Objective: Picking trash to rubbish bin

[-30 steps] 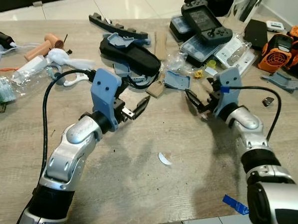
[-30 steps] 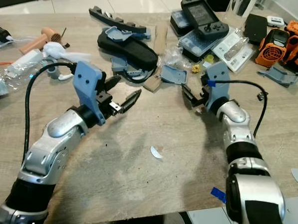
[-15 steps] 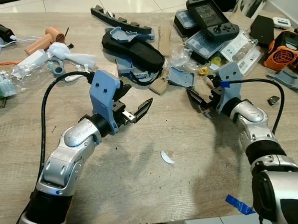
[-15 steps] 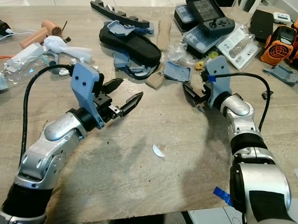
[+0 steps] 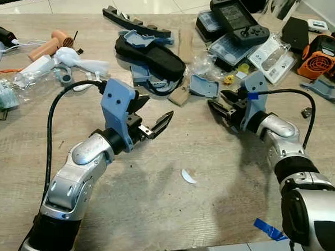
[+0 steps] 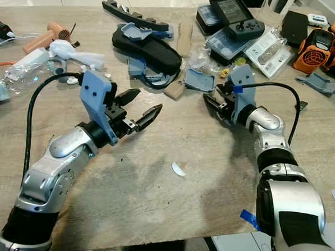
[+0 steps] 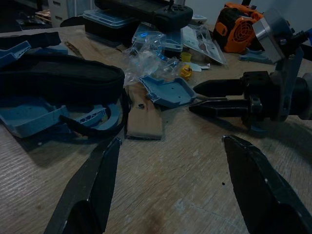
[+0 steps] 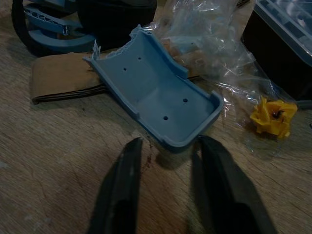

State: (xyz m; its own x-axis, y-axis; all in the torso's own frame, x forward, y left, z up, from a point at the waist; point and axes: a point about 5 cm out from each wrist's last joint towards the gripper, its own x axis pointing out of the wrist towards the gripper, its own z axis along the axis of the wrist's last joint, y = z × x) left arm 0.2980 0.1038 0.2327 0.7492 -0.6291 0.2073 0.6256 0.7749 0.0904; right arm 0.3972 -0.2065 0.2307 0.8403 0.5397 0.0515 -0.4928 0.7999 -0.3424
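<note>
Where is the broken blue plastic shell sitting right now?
The blue plastic shell lies on the wooden table just ahead of the right end effector, beside the crumpled clear bag and the brown cardboard strip.

No text — none legible
</note>
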